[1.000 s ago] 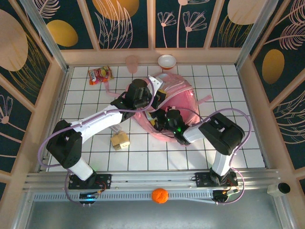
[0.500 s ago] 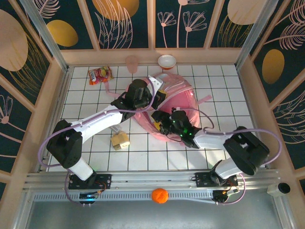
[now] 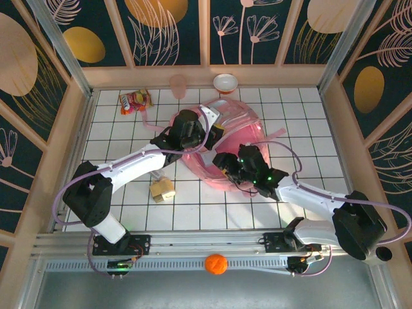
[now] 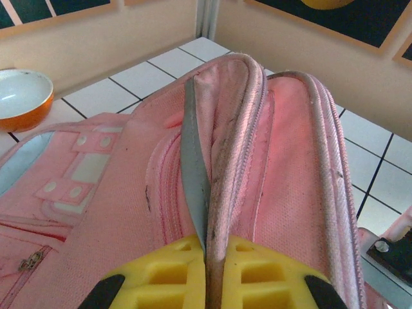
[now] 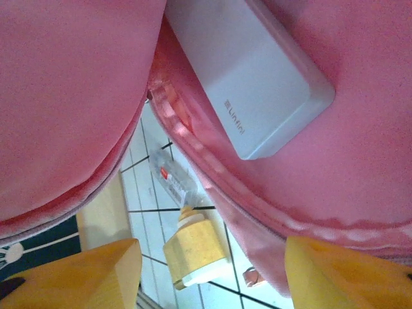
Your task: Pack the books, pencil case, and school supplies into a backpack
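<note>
"What is the left claw point(image 4: 207, 250) doing?"

"It is clamping the backpack's point(image 4: 290, 161) zip rim."

"And the right claw point(image 5: 210, 273)?"

"Its fingers are standing apart at the opening. The pencil case point(image 5: 172, 180) is lying on the desk point(image 3: 309, 193), touching a tan block point(image 5: 193, 248)."

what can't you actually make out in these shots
- Top view: inside of the backpack, covered by both arms.
- Right wrist view: far end of the pale box, cut off by the top edge.
- Right wrist view: contents of the pencil case, blurred beyond a red patch.
- Left wrist view: the bowl, cut off by the left edge.
</note>
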